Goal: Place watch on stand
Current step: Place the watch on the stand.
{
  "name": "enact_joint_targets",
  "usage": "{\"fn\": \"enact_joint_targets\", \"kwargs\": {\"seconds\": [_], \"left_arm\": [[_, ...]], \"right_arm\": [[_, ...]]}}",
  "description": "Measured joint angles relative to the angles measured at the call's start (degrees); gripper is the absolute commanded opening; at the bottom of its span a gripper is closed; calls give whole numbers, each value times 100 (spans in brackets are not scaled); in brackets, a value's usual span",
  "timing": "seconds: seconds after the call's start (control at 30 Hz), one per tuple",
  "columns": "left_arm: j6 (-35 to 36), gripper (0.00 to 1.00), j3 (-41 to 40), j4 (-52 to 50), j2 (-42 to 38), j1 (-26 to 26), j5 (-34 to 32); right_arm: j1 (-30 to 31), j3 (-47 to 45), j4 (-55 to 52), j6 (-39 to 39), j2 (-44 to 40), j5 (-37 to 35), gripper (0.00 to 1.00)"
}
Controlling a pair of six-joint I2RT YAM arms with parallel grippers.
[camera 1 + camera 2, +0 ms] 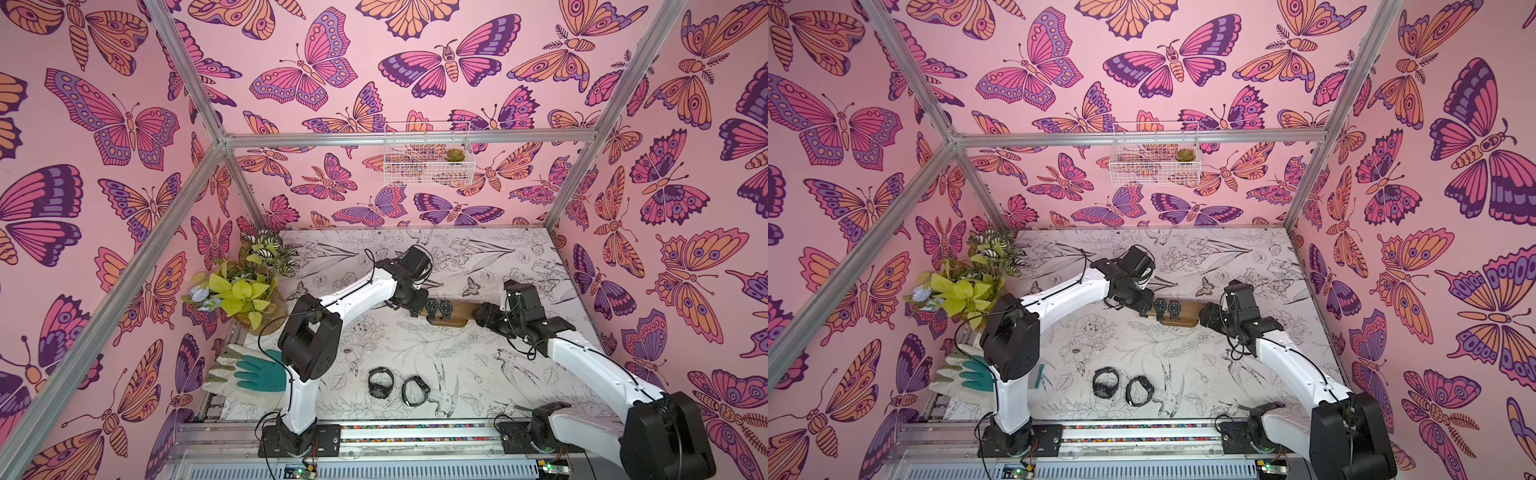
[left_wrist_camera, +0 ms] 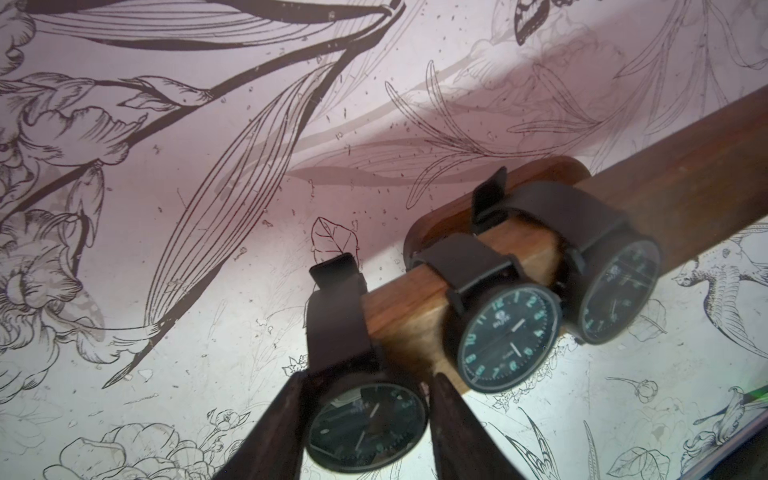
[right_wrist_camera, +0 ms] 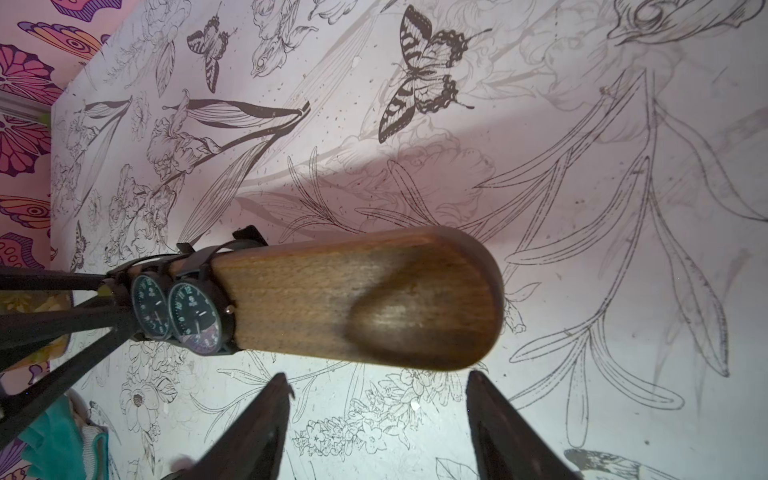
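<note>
1. The watch (image 2: 365, 428), black with a dark round dial, is sitting at the left end of the stand (image 2: 415, 307); its black strap is looping over the wooden bar.
2. The left tool (image 2: 368, 380) is straddling the watch, one finger at each side of its case; the left arm (image 1: 353, 291) is reaching forward and bending down at the wrist over that end.
3. Two mounted watches (image 2: 509, 338) are sitting on the bar just beside it, close together; both are black like the first one.
4. The right tool (image 3: 379, 376) is hanging released, grasping nothing, its fingers spread just beside the stand's rounded right end; the right arm (image 1: 590, 357) is angling in low from the right.
5. Two loose watches (image 1: 381, 382) are lying on the worktop (image 1: 478, 257) near its front, well apart from the stand.
</note>
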State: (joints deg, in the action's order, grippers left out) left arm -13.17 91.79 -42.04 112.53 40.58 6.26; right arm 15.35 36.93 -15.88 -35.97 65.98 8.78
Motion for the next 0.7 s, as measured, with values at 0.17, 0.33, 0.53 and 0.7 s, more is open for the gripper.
{"fn": "enact_joint_targets", "kwargs": {"seconds": [0.17,0.33,0.53,0.7], "left_arm": [[-2,54,-4,4,-52,0,44],[-55,50,-83,24,-225,0,42],[-111,46,-140,63,-345,0,118],[-127,45,-142,92,-345,0,190]], "right_arm": [[0,0,-2,0,0,0,70],[0,0,-4,0,0,-2,70],[0,0,-26,2,-7,-20,70],[0,0,-85,2,-111,-22,70]]}}
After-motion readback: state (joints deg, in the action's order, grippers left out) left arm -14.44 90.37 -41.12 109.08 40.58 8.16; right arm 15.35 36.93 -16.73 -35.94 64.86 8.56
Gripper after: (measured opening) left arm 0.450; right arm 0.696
